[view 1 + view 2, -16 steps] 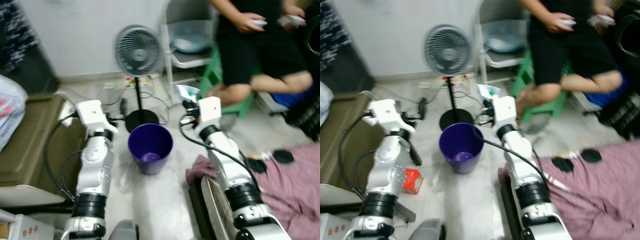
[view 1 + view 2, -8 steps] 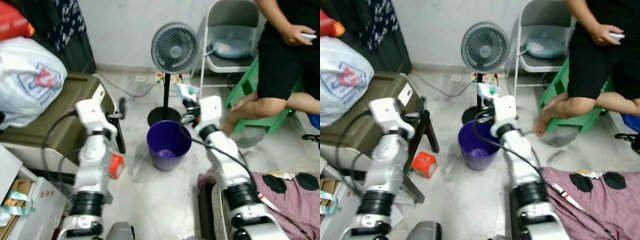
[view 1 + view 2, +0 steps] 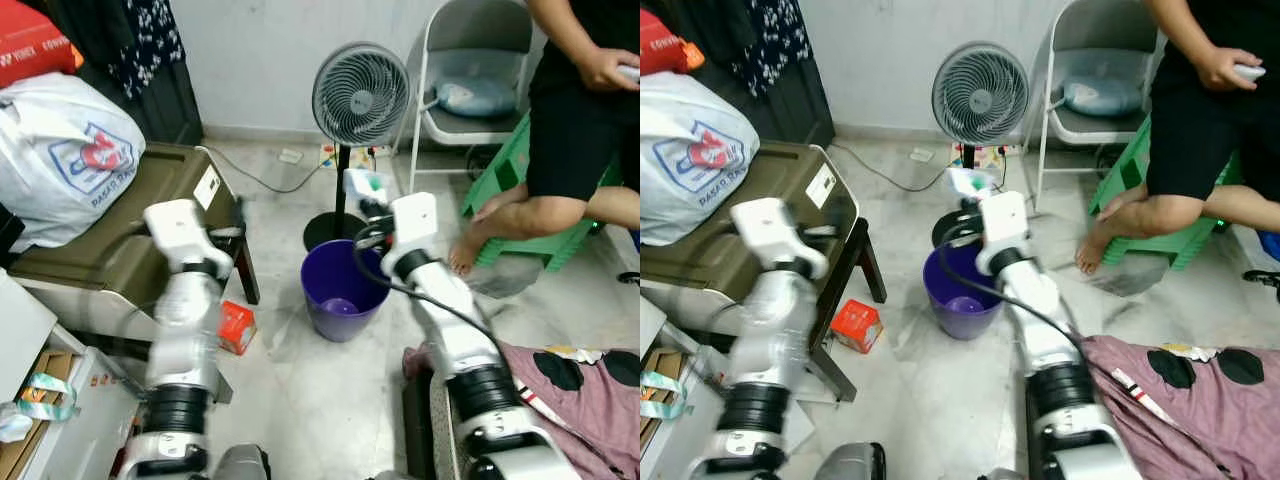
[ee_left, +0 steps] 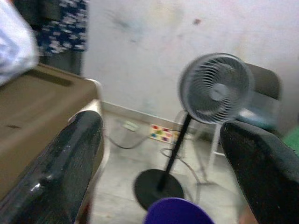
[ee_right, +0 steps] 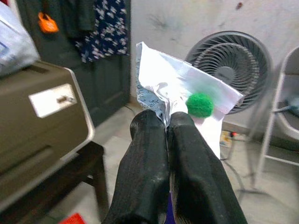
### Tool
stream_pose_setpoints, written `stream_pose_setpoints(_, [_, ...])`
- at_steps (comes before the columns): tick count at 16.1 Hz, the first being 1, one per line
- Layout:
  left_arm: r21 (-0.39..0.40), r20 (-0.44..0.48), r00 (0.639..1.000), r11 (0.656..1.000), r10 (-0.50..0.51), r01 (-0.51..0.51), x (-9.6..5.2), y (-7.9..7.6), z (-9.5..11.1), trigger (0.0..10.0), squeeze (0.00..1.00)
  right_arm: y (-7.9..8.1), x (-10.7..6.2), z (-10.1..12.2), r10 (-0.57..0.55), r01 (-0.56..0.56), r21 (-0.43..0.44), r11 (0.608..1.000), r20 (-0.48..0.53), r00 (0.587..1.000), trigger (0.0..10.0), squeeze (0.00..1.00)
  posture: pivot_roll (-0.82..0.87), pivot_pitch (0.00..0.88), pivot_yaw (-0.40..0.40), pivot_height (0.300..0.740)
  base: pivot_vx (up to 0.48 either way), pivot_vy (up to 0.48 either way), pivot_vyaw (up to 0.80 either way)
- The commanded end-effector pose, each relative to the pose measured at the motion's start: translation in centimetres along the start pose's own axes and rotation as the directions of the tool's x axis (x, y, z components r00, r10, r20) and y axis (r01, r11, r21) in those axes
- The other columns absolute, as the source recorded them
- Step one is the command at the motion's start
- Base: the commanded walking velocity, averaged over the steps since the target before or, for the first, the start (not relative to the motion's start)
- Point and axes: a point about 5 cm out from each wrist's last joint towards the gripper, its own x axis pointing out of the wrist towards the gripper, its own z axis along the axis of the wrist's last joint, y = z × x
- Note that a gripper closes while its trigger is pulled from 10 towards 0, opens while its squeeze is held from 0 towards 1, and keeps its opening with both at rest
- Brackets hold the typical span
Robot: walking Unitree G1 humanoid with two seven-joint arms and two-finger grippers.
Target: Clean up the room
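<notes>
- While the room holds a lot, the biggest piece is 1 olive-brown trunk (image 3: 120,235) on black legs at the robot's left, with 1 bulging white plastic bag (image 3: 60,160) resting on its far end.
- 1 person (image 3: 575,110) sits on a green stool (image 3: 510,195) at the right, next to 1 grey folding chair (image 3: 465,70).
- 1 standing fan (image 3: 358,98) rises just behind 1 purple bin (image 3: 344,290), which is empty.
- 1 maroon cloth (image 3: 580,400) lies over a raised, bed-like piece of furniture at lower right.
- 1 small red carton (image 3: 236,327) sits on the floor between the trunk's legs and the bin.
- The right gripper (image 5: 167,122) has its fingers pressed together on 1 crumpled white wrapper (image 5: 180,100) with a green spot, held above the bin's far rim.
- That wrapper looks feather-light, soft and crinkly; a pinch on a bunched fold suits it, and it may drift as it falls.
- The left gripper (image 4: 161,154) hangs with its 2 fingers spread wide apart, empty, over the floor beside the trunk.
</notes>
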Motion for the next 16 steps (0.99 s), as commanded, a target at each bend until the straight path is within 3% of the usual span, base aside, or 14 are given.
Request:
stream_pose_setpoints(1, [0.001,0.016,1.0,1.0,0.001,-0.001,0.22,0.28,0.53,10.0,0.0,0.11,0.21,0.43,0.003,-0.003,0.006,1.0,0.016,1.0,10.0,0.0,0.0,0.021,-0.039,0.74,0.0,0.0,0.0])
stream_pose_setpoints(9, [-0.004,0.023,1.0,1.0,-0.017,0.017,0.26,0.15,0.64,10.0,0.0,0.15,0.25,0.46,0.003,-0.003,0.007,1.0,0.016,1.0,10.0,0.0,0.0,0.023,-0.036,0.74,0.0,0.0,0.0])
stream_pose_setpoints(13, [-0.006,0.024,1.0,1.0,-0.018,0.018,0.25,0.22,0.65,10.0,0.0,0.33,0.25,0.5,0.016,-0.016,0.008,1.0,0.022,1.0,10.0,0.0,0.0,0.022,-0.035,0.74,0.271,0.0,0.0])
stream_pose_setpoints(16, [-0.004,0.022,1.0,1.0,-0.023,0.023,0.25,0.18,0.63,10.0,0.0,0.4,0.23,0.52,0.021,-0.021,0.005,1.0,0.025,0.999,10.0,0.0,0.0,0.017,-0.033,0.74,0.286,0.0,0.69])
